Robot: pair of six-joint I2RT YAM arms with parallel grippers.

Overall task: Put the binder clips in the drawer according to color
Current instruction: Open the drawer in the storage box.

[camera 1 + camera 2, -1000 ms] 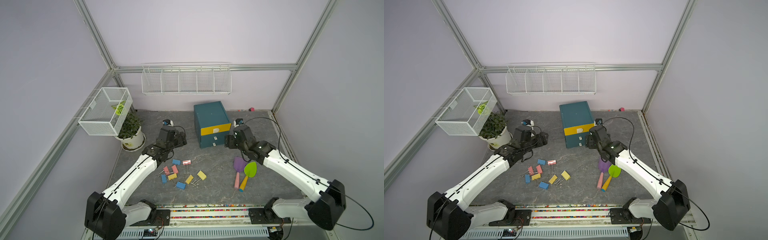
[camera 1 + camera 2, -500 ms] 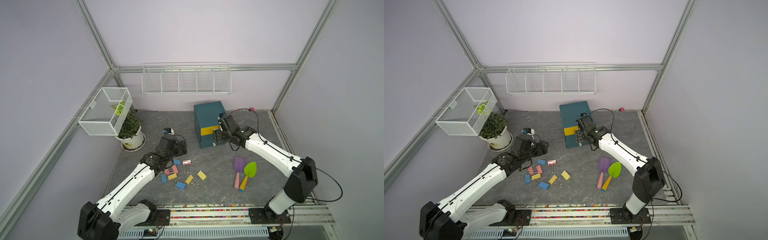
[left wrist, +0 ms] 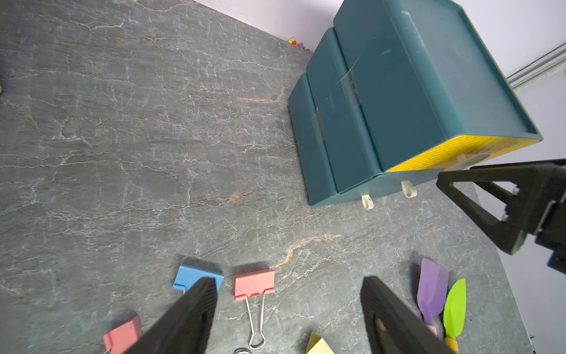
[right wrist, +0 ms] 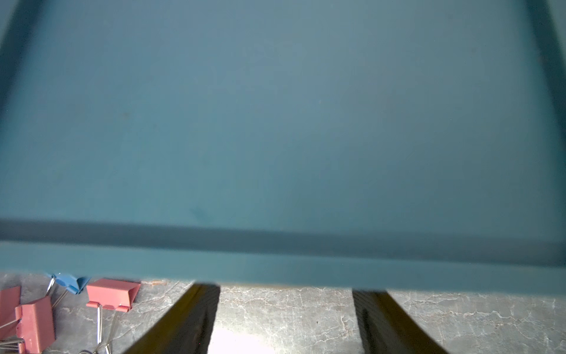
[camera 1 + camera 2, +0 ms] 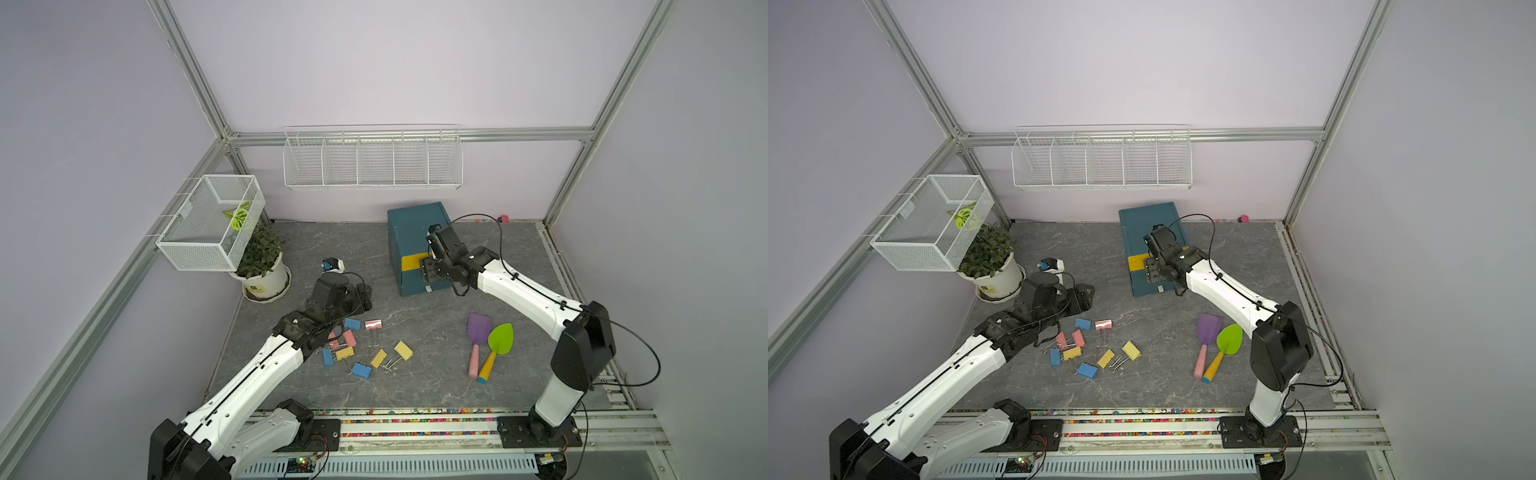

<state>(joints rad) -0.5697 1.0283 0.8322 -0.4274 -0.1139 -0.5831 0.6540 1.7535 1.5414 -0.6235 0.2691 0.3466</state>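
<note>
The drawer cabinet (image 5: pixel 415 232) (image 5: pixel 1148 226) is dark teal, with a yellow top drawer (image 5: pixel 411 262) and two teal drawers below it. My right gripper (image 5: pixel 430 276) (image 4: pixel 286 289) is open at the yellow drawer's front. Its fingers (image 4: pixel 202 303) reach down past the cabinet's top edge, which hides the pull. Several yellow, pink and blue binder clips (image 5: pixel 361 349) (image 5: pixel 1088 347) lie in a loose heap on the floor. My left gripper (image 5: pixel 361 299) (image 3: pixel 289 280) hovers open over the heap's far edge. A pink clip (image 3: pixel 254 285) shows between its fingers and a blue clip (image 3: pixel 191 274) sits behind one fingertip.
A purple shovel (image 5: pixel 478 332) and a green shovel (image 5: pixel 500 338) lie to the right of the clips. A potted plant (image 5: pixel 262 266) stands at the back left under a white wire basket (image 5: pixel 212 220). Another wire basket (image 5: pixel 372 158) hangs on the back wall.
The right arm swung left from beside the cabinet to the yellow drawer's front, and its jaws narrowed a little. The left arm came forward and down toward the clips.
</note>
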